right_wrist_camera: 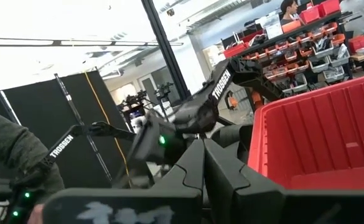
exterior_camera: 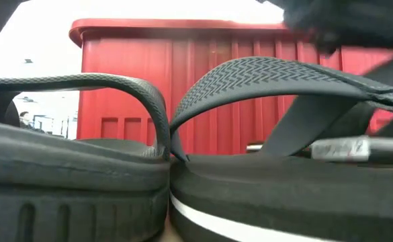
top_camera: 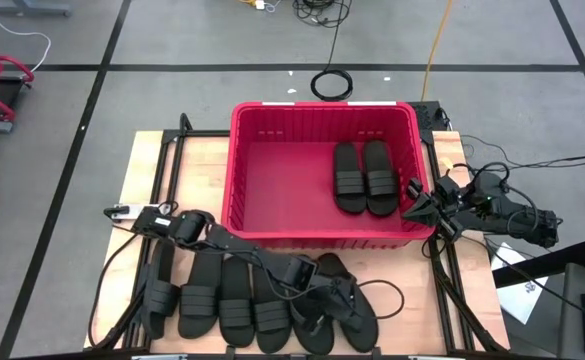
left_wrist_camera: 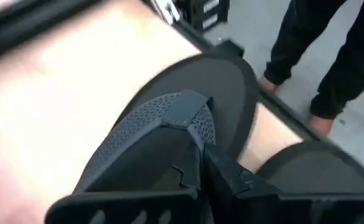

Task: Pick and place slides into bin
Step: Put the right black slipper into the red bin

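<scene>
Left gripper (left_wrist_camera: 201, 163): fingers pressed together on the textured strap of a thong slide (left_wrist_camera: 169, 118), seen closest in the left wrist view. From above, the left gripper (top_camera: 317, 288) sat low over the front row, near the row's right end, its arm reaching in across the table from the left.

Thong slide: flat on the table, sole down; a second dark sole (left_wrist_camera: 312, 168) lay just beside it.

Front row of slides (top_camera: 222, 300): a line of black slides side by side on the wooden table (top_camera: 142, 170), in front of the bin; wide-strap ones to the left, the thong pair (top_camera: 347, 305) at the right end. In the low view two slides filled the foreground, touching at their edges, one with a herringbone strap (exterior_camera: 263, 74).

Bin (top_camera: 262, 170): red, standing at the middle of the table behind the row. Two wide-strap slides (top_camera: 365, 177) lay inside, side by side toward its right wall.

Right gripper (top_camera: 419, 208): fingers shut on nothing, waiting just outside the bin's right front corner, tips level with the red wall (right_wrist_camera: 331, 137).

Beyond the table: a person's dark trouser legs (left_wrist_camera: 331, 50) stood on the floor past the table edge.
</scene>
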Tool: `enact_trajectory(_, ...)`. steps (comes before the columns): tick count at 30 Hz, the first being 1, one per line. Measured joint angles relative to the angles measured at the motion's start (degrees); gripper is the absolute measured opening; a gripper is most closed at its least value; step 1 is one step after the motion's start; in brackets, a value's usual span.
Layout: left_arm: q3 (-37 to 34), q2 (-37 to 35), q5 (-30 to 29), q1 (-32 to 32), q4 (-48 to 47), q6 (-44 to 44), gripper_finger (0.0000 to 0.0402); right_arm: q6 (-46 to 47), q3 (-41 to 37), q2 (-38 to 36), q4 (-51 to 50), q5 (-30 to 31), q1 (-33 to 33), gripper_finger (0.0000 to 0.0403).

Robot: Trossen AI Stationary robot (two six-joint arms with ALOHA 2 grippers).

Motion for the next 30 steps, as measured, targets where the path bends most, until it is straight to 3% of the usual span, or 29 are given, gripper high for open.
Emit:
enact_trajectory(7, 4.7, -4.8, 3.9, -0.6, -3.5, -1.3, 0.0003, 0.0, 0.0, 0.0, -0.5, 0.0, 0.0, 0.0000)
enact_trajectory(12, 6.9, -11.0, 3.2, -2.7, -12.3, -3.3, 0.0002, 0.0, 0.0, 0.0, -0.5, -0.1, 0.0, 0.0000)
enact_trajectory(17, 11.4, -17.5, -2.8, -5.0, -25.1, -5.2, 0.0001, 0.0, 0.0, 0.0, -0.5, -0.1, 0.0, 0.0000)
enact_trajectory(21, 14.3, -22.1, -10.9, -5.7, -31.9, -5.8, 0.0001, 0.0, 0.0, 0.0, -0.5, -0.1, 0.0, 0.0000)
enact_trajectory(26, 15.1, -28.7, -20.6, -4.5, -34.1, -6.8, 0.0000, 0.0, 0.0, 0.0, -0.5, 0.3, 0.0, 0.0000)
enact_trajectory(30, 15.2, -32.9, -22.5, -1.7, -34.5, -8.7, 0.0000, -0.2, 0.0, 0.0, -0.4, 3.0, 0.0, 0.0000)
